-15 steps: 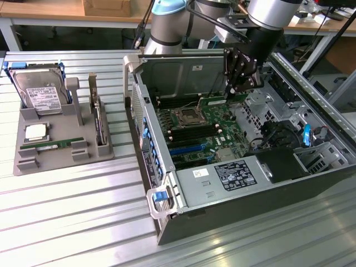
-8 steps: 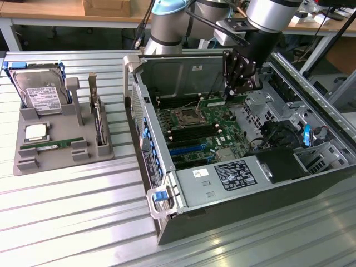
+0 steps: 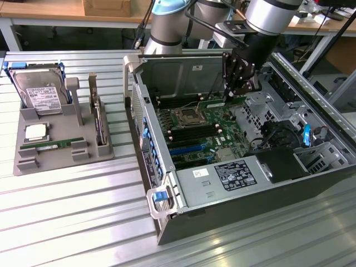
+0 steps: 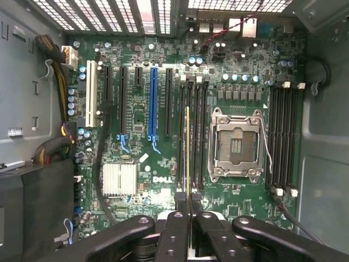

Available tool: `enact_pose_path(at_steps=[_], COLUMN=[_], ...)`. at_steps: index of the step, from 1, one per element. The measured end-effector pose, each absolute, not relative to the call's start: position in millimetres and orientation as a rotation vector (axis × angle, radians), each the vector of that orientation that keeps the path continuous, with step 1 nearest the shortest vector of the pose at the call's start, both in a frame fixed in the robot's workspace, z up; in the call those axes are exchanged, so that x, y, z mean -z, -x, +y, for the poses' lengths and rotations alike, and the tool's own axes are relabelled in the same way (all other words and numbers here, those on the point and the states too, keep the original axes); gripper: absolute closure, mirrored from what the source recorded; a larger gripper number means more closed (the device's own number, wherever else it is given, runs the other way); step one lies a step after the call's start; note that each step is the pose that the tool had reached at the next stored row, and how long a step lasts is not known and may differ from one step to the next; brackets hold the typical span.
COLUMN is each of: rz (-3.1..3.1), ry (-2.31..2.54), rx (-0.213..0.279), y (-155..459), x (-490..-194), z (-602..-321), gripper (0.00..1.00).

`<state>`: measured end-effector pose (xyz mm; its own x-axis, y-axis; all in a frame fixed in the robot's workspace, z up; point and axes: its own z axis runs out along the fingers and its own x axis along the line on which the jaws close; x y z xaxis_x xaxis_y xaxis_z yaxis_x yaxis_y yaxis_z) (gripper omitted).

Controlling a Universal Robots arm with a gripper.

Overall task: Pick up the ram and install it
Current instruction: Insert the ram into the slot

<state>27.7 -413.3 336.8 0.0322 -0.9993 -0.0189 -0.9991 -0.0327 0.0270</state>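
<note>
Our gripper, fingers clamped on the ram (seen edge-on), hangs over the black memory slots; seating it well, we judge, means keeping it parallel to one slot.

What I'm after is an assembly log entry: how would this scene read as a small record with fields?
tool: shut on the ram
ram: long thin green circuit-board stick, edge-on in the wrist view
ram position: in line with the black memory slots beside the silver processor socket; whether it is seated cannot be told
enclosure: open black computer case
parts tray: grey, on the exterior view's left, holding a silver hard drive and a second green stick
</note>
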Motion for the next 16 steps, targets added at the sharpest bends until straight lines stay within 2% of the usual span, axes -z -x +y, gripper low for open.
enact_pose_path(at_steps=[16], rz=[-2.18], ry=[-2.253], rx=[0.051], y=[-27.7], x=[-327.8], z=[-413.3], gripper=[0.88])
